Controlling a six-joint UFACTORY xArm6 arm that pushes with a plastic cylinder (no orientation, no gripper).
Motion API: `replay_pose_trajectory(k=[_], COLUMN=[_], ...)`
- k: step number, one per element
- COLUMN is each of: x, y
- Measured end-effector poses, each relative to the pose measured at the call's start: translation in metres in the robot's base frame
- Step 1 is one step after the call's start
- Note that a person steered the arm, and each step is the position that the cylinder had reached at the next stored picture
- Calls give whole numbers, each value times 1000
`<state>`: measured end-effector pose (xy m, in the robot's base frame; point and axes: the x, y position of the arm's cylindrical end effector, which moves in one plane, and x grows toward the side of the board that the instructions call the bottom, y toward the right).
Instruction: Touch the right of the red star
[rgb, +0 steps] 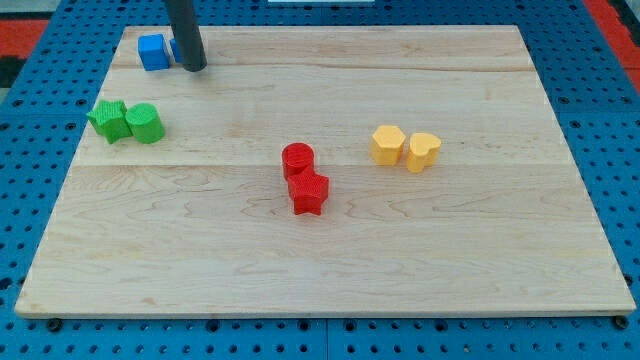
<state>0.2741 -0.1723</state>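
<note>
The red star (308, 193) lies near the middle of the wooden board (480, 250), touching a red cylinder (297, 160) just above it. My tip (194, 67) is at the view's top left, far up and left of the red star, right beside a blue cube (153, 52) on its right side. A second blue block seems partly hidden behind the rod.
A green star (107, 120) and a green cylinder (144, 123) sit together at the left edge. A yellow hexagon (388, 144) and a yellow heart (423, 151) sit together right of centre. The board lies on a blue pegboard.
</note>
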Motion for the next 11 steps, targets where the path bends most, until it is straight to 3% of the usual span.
replay_pose_trajectory(k=[6, 10, 11], x=[12, 58, 115], y=[2, 125, 153])
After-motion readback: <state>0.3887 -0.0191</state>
